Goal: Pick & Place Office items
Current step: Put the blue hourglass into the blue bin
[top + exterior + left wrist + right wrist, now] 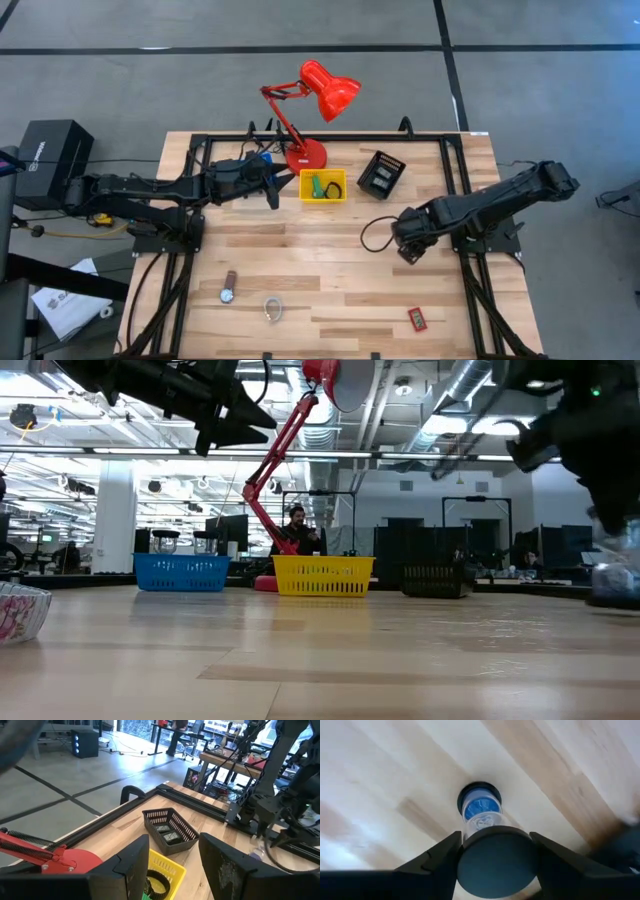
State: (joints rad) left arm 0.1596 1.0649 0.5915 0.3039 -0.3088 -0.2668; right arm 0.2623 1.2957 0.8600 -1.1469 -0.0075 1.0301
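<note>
My right gripper (408,250) points down at the table's right middle and is part open around a clear cylinder with black ends (481,812); it also shows in the low view (612,575). My left gripper (272,190) hangs open and empty just left of the yellow tray (323,186), which holds a green piece (316,186) and a black ring (156,885). The black tray (170,830) holds small black gadgets. A wristwatch (229,288), a clear ring (272,308) and a small red rectangle (417,319) lie on the table near its front edge. My right gripper has the cylinder's upper black cap (495,862) between its two fingers, which come from above, pointing down. The cylinder stands upright below the fingers, its lower black end (480,790) toward the table. Whether that end touches the table, I cannot tell.
A red desk lamp (305,155) stands at the back between the blue tray (262,158) and the yellow one. A black loop (375,235) hangs from my right gripper. Bare wood lies between the trays and the items near the front.
</note>
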